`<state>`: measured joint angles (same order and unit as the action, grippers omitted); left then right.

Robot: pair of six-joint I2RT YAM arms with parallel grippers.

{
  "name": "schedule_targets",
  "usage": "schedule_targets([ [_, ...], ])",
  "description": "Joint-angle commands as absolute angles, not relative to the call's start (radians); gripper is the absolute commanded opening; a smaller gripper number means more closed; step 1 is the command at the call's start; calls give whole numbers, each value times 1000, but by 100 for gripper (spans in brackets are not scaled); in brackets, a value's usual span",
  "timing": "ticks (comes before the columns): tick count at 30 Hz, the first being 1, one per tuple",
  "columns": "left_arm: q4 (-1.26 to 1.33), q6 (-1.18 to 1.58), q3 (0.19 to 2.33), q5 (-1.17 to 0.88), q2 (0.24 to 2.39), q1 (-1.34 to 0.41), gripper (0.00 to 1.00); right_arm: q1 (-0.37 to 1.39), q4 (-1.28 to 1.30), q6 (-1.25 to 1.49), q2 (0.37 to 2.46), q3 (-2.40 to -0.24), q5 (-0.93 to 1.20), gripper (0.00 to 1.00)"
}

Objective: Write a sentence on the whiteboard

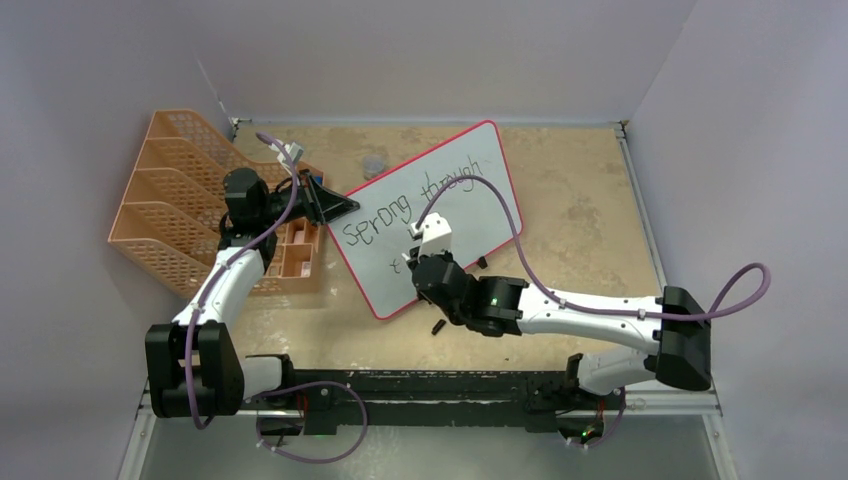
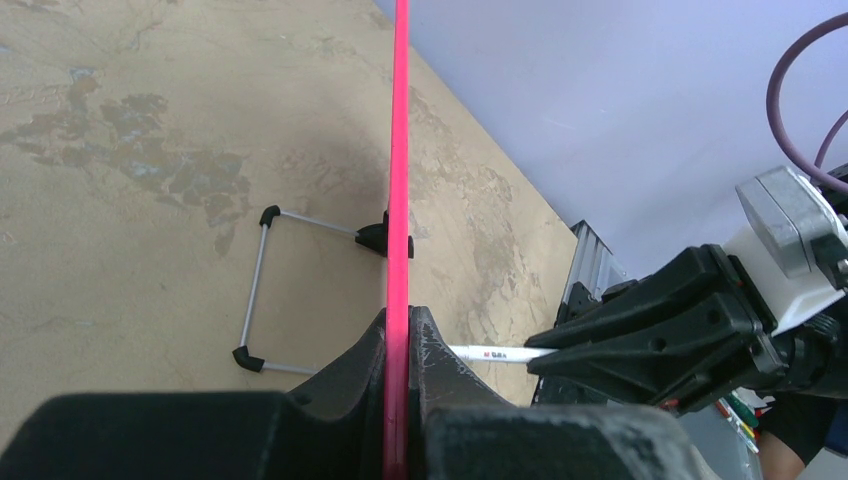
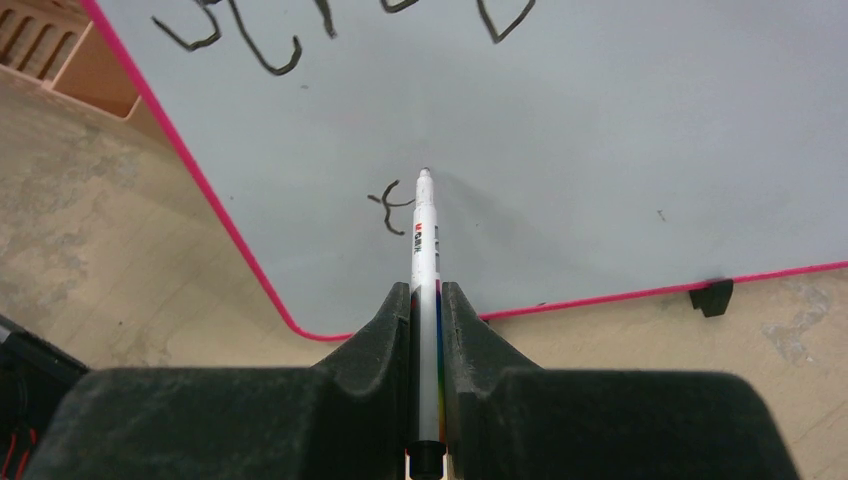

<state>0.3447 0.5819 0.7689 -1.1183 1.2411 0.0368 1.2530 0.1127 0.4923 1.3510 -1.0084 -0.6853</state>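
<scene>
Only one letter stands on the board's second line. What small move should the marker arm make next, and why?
Probably stroke the next letter just after the "t". The right claw grips the marker, its tip at the whiteboard beside that lone letter. The left claw clamps the frame, steadying it.

The whiteboard (image 1: 372, 268) stands on the table (image 1: 580, 210), its left edge caught between the fingers of the left tool (image 2: 400, 335). Behind that tool sits the file rack (image 1: 180, 200). Beyond the left tool, to the left of the board's edge, a wire foot (image 2: 255, 300) rests on the table. To the right of the edge is the right tool (image 3: 427, 300), in front of the board's face. A marker (image 3: 426, 240) lies between its fingers, tip against the board just right of a short stroke (image 3: 388, 208) — the sentence (image 1: 375, 230) runs farther ahead.
</scene>
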Motion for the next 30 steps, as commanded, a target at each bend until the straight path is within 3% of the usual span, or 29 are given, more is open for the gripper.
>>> schedule_targets([
  [1, 324, 540, 781, -1157, 1226, 12, 0, 1226, 49, 457, 1328, -1018, -705, 0],
  [30, 324, 540, 782, -1157, 1228, 11, 0, 1209, 55, 435, 1403, -1055, -646, 0],
])
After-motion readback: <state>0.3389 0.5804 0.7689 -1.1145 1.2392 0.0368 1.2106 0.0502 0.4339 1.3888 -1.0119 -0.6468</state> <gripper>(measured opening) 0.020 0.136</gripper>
